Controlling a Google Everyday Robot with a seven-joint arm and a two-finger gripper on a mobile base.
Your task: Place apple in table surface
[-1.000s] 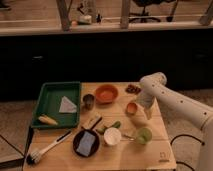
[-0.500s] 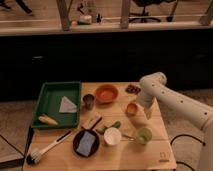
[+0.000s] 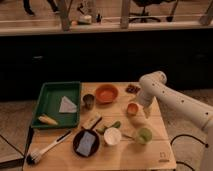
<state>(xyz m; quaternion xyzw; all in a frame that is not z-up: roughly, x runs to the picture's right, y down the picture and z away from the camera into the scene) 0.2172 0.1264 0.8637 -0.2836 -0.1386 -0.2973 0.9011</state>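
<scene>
- While the end effector [image 3: 144,109] hangs low over the right side of the worktop [image 3: 150,152], the apple [image 3: 132,108] sits just left of it, near and right of the orange bowl [image 3: 106,93].
- The end effector is open and is not grasping the apple.
- The step in hand is probably the grasp. The next move calls for closing on the apple and lifting it.

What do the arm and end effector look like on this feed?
The arm is all white: smooth, thick tubular links with a rounded, bulbous joint at the bend. Small dark dots but no cables show on it. The end effector, beside the apple above the table, is a pale, narrower tip.
</scene>
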